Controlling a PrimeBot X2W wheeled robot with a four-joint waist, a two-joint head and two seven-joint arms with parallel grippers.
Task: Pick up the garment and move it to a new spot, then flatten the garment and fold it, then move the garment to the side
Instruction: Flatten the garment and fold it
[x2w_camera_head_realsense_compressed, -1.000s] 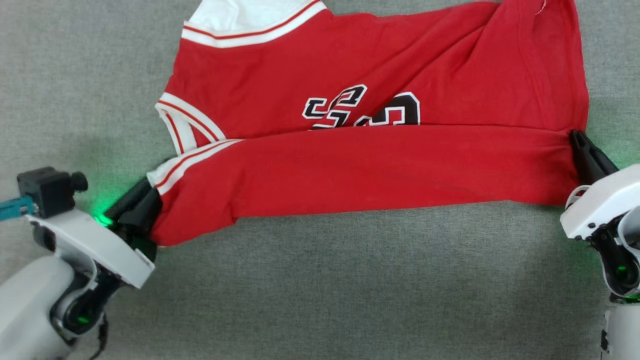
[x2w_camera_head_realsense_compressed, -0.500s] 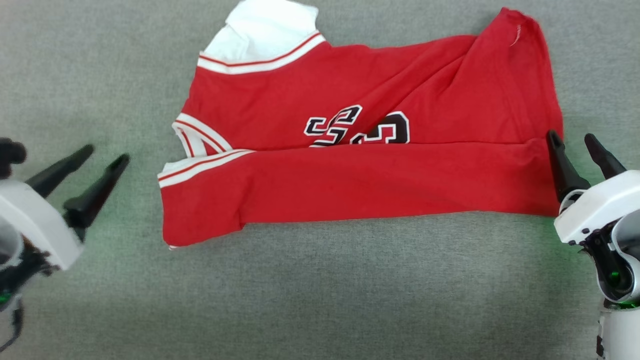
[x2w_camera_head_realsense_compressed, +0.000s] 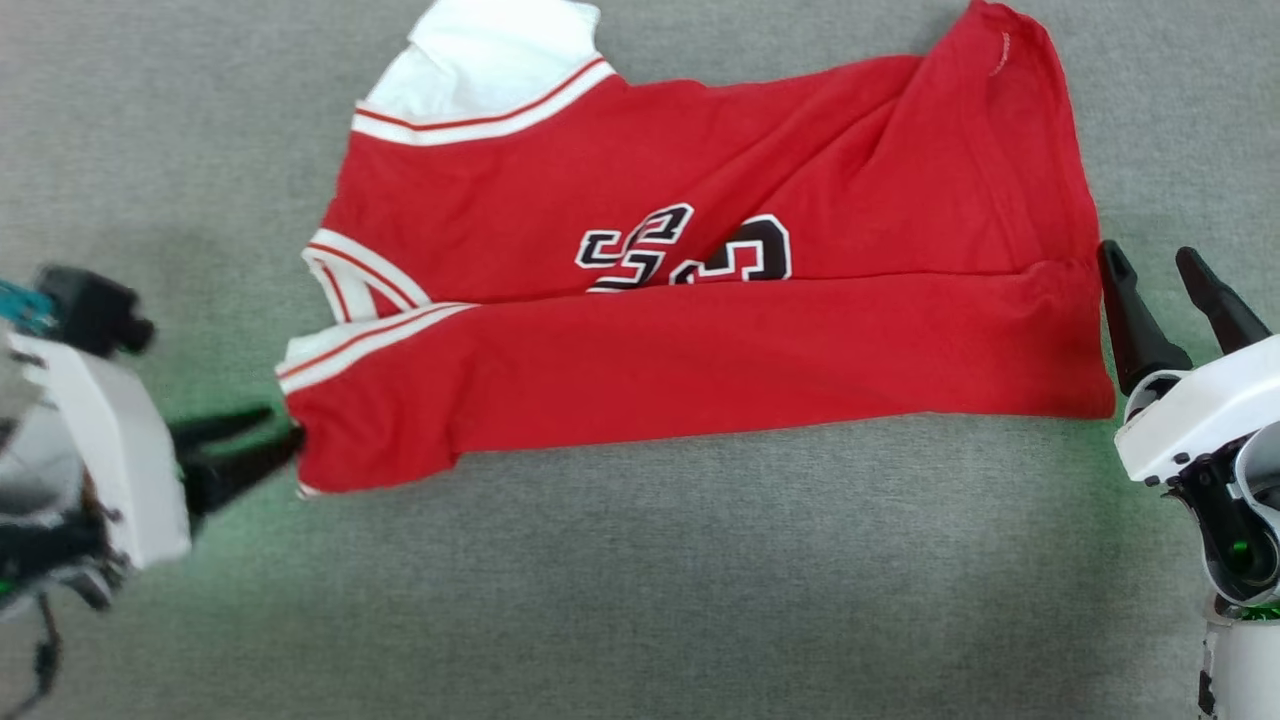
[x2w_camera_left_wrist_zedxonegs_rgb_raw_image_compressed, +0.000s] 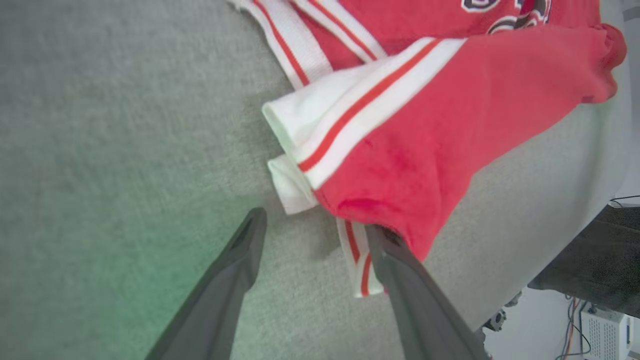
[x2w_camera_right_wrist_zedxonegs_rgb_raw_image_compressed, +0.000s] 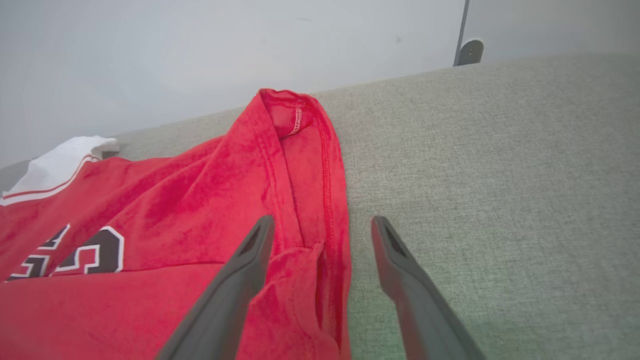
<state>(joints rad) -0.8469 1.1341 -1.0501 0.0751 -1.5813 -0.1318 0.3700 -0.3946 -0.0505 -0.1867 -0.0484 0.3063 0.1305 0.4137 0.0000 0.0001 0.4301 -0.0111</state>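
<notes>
The garment (x2w_camera_head_realsense_compressed: 700, 350), a red jersey with white striped sleeves, lies across the grey surface with its near half folded up over the lower part of the black-and-white number. My left gripper (x2w_camera_head_realsense_compressed: 283, 425) is open at the garment's lower left corner. In the left wrist view the garment (x2w_camera_left_wrist_zedxonegs_rgb_raw_image_compressed: 450, 100) has its red corner resting against one fingertip (x2w_camera_left_wrist_zedxonegs_rgb_raw_image_compressed: 380, 237) of the left gripper (x2w_camera_left_wrist_zedxonegs_rgb_raw_image_compressed: 316, 222). My right gripper (x2w_camera_head_realsense_compressed: 1145, 250) stands open at the garment's right edge. The right wrist view shows the garment (x2w_camera_right_wrist_zedxonegs_rgb_raw_image_compressed: 200, 200) with its hem lying between the spread fingers of the right gripper (x2w_camera_right_wrist_zedxonegs_rgb_raw_image_compressed: 322, 220).
The grey cloth-covered surface (x2w_camera_head_realsense_compressed: 640, 580) stretches wide in front of the garment. Its edge (x2w_camera_left_wrist_zedxonegs_rgb_raw_image_compressed: 545, 260) shows in the left wrist view, with a white box and cables (x2w_camera_left_wrist_zedxonegs_rgb_raw_image_compressed: 602, 320) on the floor beyond. A pale wall and a metal post (x2w_camera_right_wrist_zedxonegs_rgb_raw_image_compressed: 462, 30) stand behind.
Both grippers have let go of the garment and opened. The left one drew back to the left, then came in again to the lower left corner. The camera has shifted slightly.
</notes>
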